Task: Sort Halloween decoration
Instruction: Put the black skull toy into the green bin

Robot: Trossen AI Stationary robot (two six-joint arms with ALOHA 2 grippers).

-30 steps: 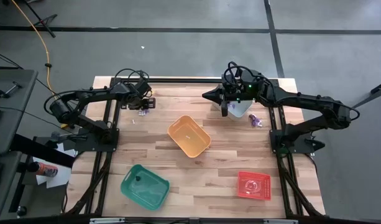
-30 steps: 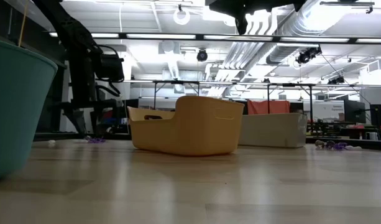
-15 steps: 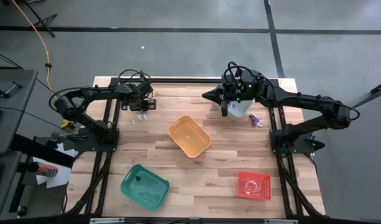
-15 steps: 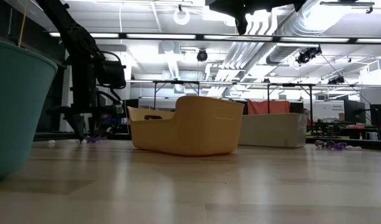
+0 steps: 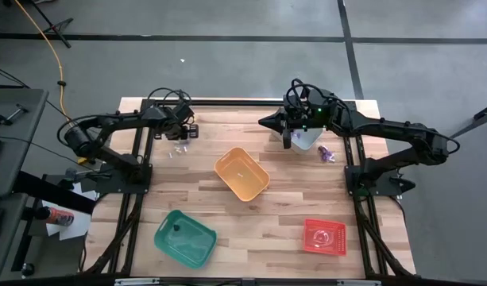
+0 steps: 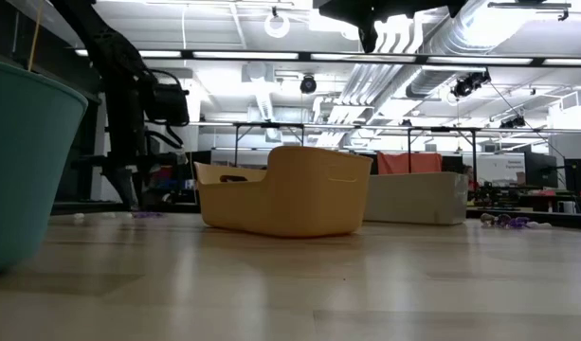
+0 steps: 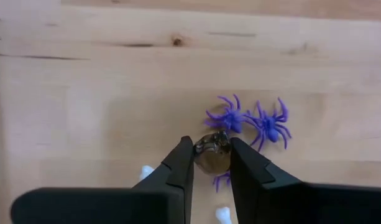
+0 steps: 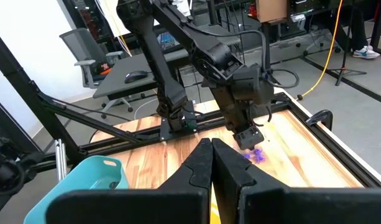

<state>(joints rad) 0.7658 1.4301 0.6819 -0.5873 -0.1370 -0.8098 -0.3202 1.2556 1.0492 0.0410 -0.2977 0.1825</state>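
The Halloween decoration shows as tiny trinkets on the wood at the table's far left: three purple spiders (image 7: 230,118) (image 7: 271,127), whitish bits (image 7: 146,171) and a small dark round trinket (image 7: 213,154). My left gripper (image 7: 213,163) (image 5: 179,135) points steeply down there and is shut on the dark trinket. More purple trinkets (image 5: 327,153) lie at the far right. My right gripper (image 8: 212,149) (image 5: 264,122) is shut on nothing, held high and level beside the grey bin (image 5: 308,139). My left gripper pinches the dark round trinket by its two opposite sides (image 7: 202,154) between its two fingers, at their free ends. The fingers come from above, pointing steeply down. The trinket sits low, just beside the purple spiders; whether it is clear of the wood I cannot tell.
An orange bin (image 5: 241,173) stands mid-table, a green bin (image 5: 184,237) at the near left, a red bin (image 5: 324,236) at the near right. Bare wood lies between them. In the low view the orange bin (image 6: 285,189) and the green bin's wall (image 6: 25,161) block much of the table.
My left gripper has stayed over the far-left trinkets and its fingers have drawn together onto the dark trinket. The purple spiders lie where they were.
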